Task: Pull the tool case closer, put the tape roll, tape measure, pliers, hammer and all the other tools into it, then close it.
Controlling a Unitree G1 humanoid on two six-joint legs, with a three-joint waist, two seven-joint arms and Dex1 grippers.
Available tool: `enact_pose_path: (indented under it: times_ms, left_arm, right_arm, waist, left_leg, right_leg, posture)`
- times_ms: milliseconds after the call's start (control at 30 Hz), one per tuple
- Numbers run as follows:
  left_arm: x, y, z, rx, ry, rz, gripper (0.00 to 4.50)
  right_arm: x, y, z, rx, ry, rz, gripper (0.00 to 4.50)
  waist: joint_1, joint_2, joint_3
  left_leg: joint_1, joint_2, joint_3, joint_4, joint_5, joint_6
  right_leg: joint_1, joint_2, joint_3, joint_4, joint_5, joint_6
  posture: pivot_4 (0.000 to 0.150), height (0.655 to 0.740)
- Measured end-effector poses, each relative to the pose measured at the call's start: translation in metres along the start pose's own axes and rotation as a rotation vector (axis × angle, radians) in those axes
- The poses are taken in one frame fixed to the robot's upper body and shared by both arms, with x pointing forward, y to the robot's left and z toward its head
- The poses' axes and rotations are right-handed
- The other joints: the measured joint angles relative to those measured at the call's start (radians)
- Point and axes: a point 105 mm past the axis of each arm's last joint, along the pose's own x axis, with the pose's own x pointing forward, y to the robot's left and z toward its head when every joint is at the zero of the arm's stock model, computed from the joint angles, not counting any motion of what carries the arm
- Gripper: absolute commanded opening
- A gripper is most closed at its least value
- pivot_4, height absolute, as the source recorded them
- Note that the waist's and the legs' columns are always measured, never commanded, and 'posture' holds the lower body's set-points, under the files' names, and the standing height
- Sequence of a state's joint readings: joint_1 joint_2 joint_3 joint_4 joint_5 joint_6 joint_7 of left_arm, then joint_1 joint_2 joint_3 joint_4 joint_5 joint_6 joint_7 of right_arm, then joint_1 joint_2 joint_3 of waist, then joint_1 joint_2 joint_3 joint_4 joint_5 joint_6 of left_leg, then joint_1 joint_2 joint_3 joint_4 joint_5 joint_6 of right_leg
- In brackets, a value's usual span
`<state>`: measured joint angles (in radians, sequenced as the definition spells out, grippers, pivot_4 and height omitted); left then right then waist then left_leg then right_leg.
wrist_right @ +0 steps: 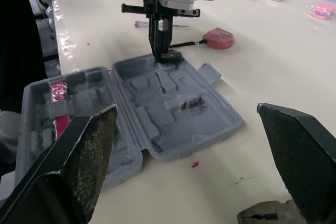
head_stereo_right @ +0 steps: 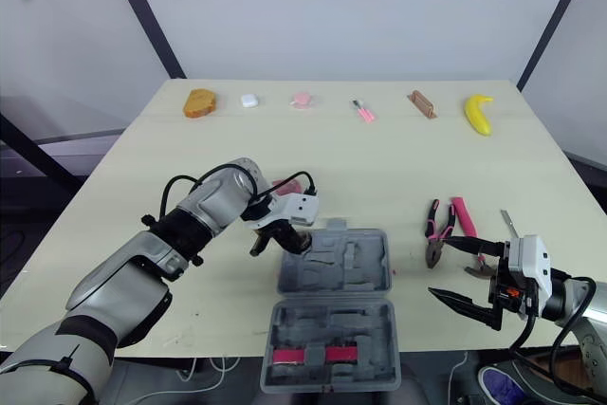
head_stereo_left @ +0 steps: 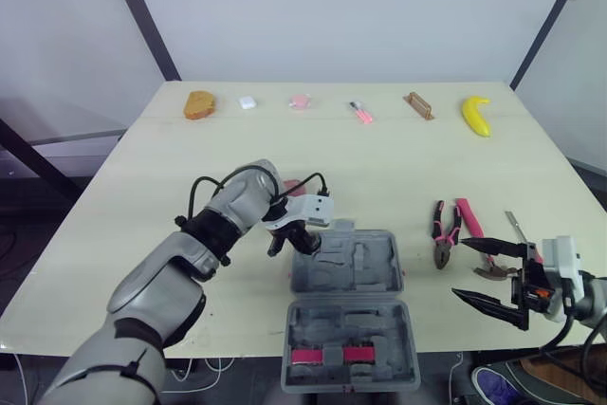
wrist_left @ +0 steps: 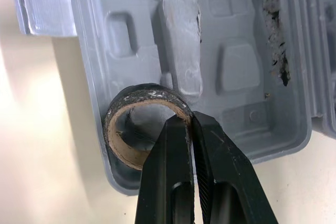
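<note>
The grey tool case (head_stereo_left: pixel 391 263) lies open at the table's front centre, its near half holding pink inserts (head_stereo_left: pixel 327 356). My left gripper (wrist_left: pixel 190 121) is shut on the rim of the dark tape roll (wrist_left: pixel 137 98), which lies flat in the far-left corner of the case's far half. The red tape measure (wrist_right: pixel 218 38) lies just beyond the case, partly behind my left arm. To the right of the case lie the pink-handled pliers (head_stereo_left: pixel 444 234) and another pink-handled tool (head_stereo_left: pixel 469 217). My right gripper (head_stereo_left: pixel 459 269) hangs open just in front of them, holding nothing.
Along the far edge sit a bread piece (head_stereo_left: pixel 199 104), a white item (head_stereo_left: pixel 248 101), a pink item (head_stereo_left: pixel 300 101), a pink pen (head_stereo_left: pixel 360 112), a brown block (head_stereo_left: pixel 418 105) and a banana (head_stereo_left: pixel 476 115). A thin metal tool (head_stereo_left: pixel 515 227) lies right of the pliers.
</note>
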<state>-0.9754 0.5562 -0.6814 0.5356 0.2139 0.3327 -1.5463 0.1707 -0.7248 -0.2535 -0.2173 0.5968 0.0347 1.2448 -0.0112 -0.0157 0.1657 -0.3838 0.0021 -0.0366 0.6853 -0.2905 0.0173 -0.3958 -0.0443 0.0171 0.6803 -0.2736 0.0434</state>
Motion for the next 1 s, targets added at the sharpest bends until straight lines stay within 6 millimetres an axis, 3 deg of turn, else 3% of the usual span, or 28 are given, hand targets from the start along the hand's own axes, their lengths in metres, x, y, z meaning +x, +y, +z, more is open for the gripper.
enact_pose_path:
  times_ms: [1000]
  left_arm:
    - [0.0042, 0.0053, -0.0005, 0.018, 0.007, -0.011, 0.03]
  right_arm:
    - [0.0006, -0.0014, 0.0005, -0.038, -0.001, -0.023, 4.50]
  waist:
    - [0.002, 0.000, 0.000]
  left_leg:
    - [0.000, 0.000, 0.000, 0.000, 0.000, 0.000]
  right_leg:
    - [0.000, 0.000, 0.000, 0.000, 0.000, 0.000]
  posture:
    - [0.150, 0.7400]
